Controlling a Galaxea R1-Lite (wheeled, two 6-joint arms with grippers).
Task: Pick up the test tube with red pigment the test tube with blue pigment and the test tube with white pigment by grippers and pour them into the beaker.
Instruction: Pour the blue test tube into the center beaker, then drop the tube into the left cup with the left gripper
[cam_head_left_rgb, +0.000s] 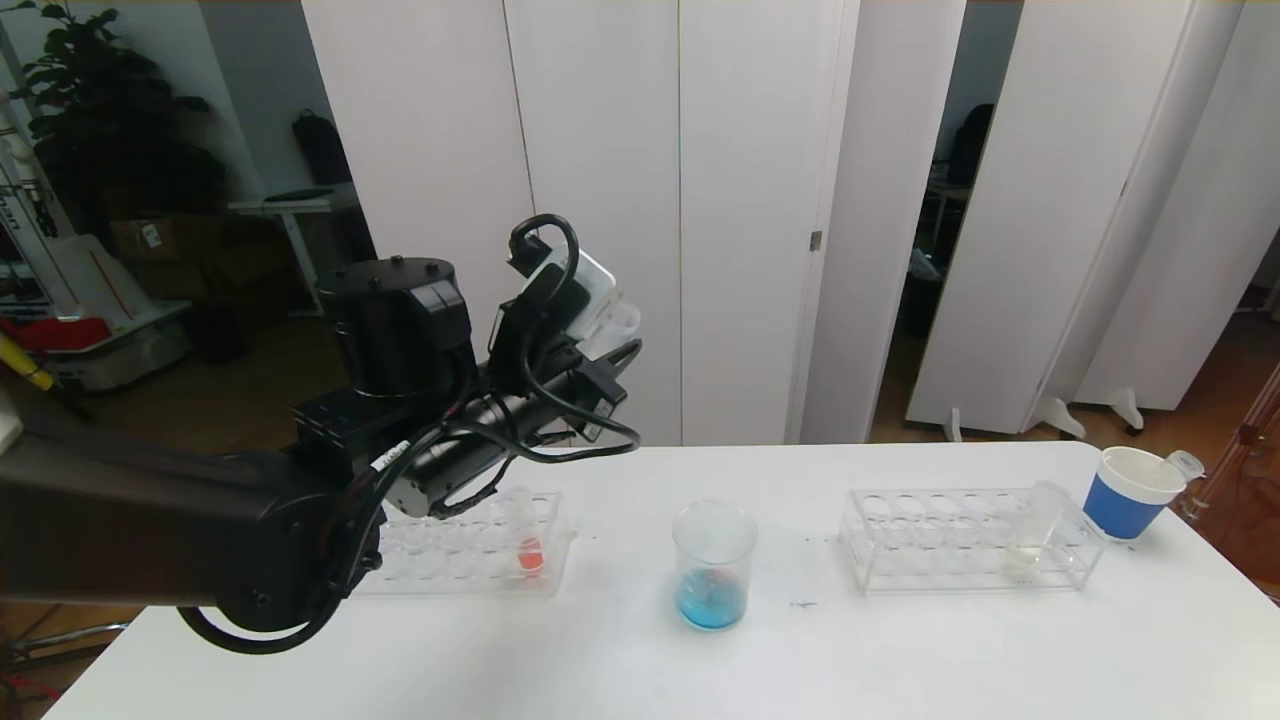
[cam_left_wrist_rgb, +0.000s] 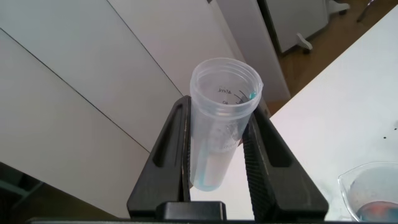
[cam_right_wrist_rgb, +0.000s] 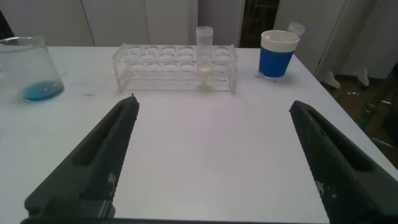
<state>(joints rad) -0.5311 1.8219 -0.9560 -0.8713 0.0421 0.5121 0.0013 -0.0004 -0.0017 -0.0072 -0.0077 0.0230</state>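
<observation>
My left gripper (cam_head_left_rgb: 612, 335) is raised above the left rack (cam_head_left_rgb: 450, 548) and is shut on the test tube with blue pigment (cam_left_wrist_rgb: 221, 124). The tube is almost empty, with only a blue trace at its bottom and rim. The beaker (cam_head_left_rgb: 713, 578) stands at the table's middle with blue liquid in it; it also shows in the left wrist view (cam_left_wrist_rgb: 373, 196). A tube with red pigment (cam_head_left_rgb: 528, 545) stands in the left rack. The test tube with white pigment (cam_head_left_rgb: 1035, 525) stands in the right rack (cam_head_left_rgb: 965, 540). My right gripper (cam_right_wrist_rgb: 212, 102) is open and empty over bare table, facing that rack (cam_right_wrist_rgb: 174, 68).
A blue paper cup (cam_head_left_rgb: 1130, 492) with an empty tube leaning in it stands at the table's far right corner, next to the right rack. White partition panels stand behind the table. My left arm's black bulk covers the table's left part.
</observation>
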